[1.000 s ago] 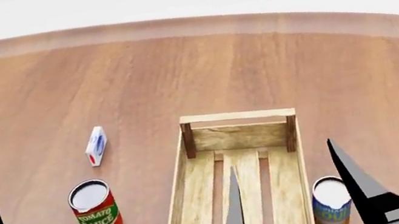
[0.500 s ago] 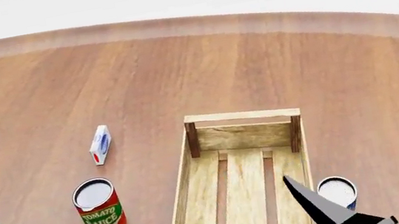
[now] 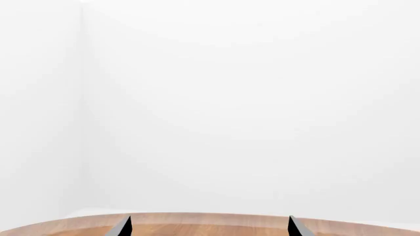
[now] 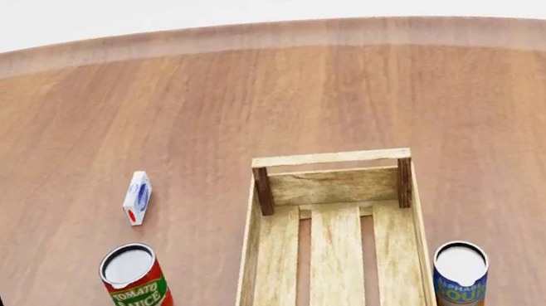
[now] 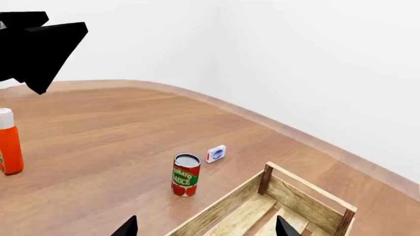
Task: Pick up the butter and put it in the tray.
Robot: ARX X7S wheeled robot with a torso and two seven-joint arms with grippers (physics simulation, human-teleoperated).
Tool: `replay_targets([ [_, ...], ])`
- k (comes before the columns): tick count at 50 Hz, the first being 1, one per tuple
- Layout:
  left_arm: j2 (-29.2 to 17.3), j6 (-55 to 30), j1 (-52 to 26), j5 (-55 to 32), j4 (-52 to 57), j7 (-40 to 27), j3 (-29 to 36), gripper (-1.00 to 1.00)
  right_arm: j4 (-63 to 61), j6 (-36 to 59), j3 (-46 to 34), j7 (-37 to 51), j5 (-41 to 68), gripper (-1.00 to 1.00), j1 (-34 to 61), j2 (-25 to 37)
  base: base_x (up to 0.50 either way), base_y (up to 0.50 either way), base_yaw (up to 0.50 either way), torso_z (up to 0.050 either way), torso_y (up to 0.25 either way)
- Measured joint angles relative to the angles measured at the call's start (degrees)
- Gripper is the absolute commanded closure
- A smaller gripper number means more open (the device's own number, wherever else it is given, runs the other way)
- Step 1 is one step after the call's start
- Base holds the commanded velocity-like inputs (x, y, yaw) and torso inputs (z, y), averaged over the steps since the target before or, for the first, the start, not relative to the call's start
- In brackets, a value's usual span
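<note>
Left wrist view: we see only two dark fingertips (image 3: 122, 227) of the left gripper (image 3: 207, 228), spread apart, nothing between them; beyond them the wooden table (image 3: 210, 223) edge and white wall.

Head view: one left fingertip pokes up at the lower corner; well off to its side stand the tomato sauce can (image 4: 135, 286), the small white-blue carton (image 4: 136, 198) and the tray (image 4: 333, 248), empty. A blue soup can (image 4: 460, 278) stands just beside the tray's right side. Right gripper out of view.

Right wrist view: right gripper (image 5: 204, 228) tips wide apart, holding nothing. Tray just ahead, can and carton beyond, an orange bottle (image 5: 9, 142) far off. The carton is the butter.
</note>
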Motion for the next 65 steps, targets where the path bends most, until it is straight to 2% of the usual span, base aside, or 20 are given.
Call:
replay_targets([
  [17, -0.6, -0.2, 0.0, -0.4, 0.3, -0.9, 0.6, -1.00, 3.6, 9.3, -1.9, -2.6, 4.3, -1.00, -1.0, 8.8, 0.00, 0.00, 0.00, 0.000, 0.000],
  [31, -1.0, 0.0, 0.0, -0.8, -0.1, -1.6, 0.6, -1.00, 4.1, 19.7, -7.0, -4.1, 7.5, -1.00, 4.2, 15.3, 0.00, 0.00, 0.00, 0.000, 0.000],
  [51, -1.4, 0.6, 0.2, -0.7, -1.0, -2.4, 1.7, -1.00, 5.7, 30.5, -15.3, -5.3, 6.7, -1.00, 13.6, 19.7, 0.00, 0.00, 0.00, 0.000, 0.000],
  [65, -1.7, 0.6, 0.2, -0.6, -1.3, -3.0, 2.4, -1.00, 6.8, 35.8, -24.3, -6.1, 1.9, -1.00, 21.2, 19.1, 0.00, 0.00, 0.00, 0.000, 0.000],
])
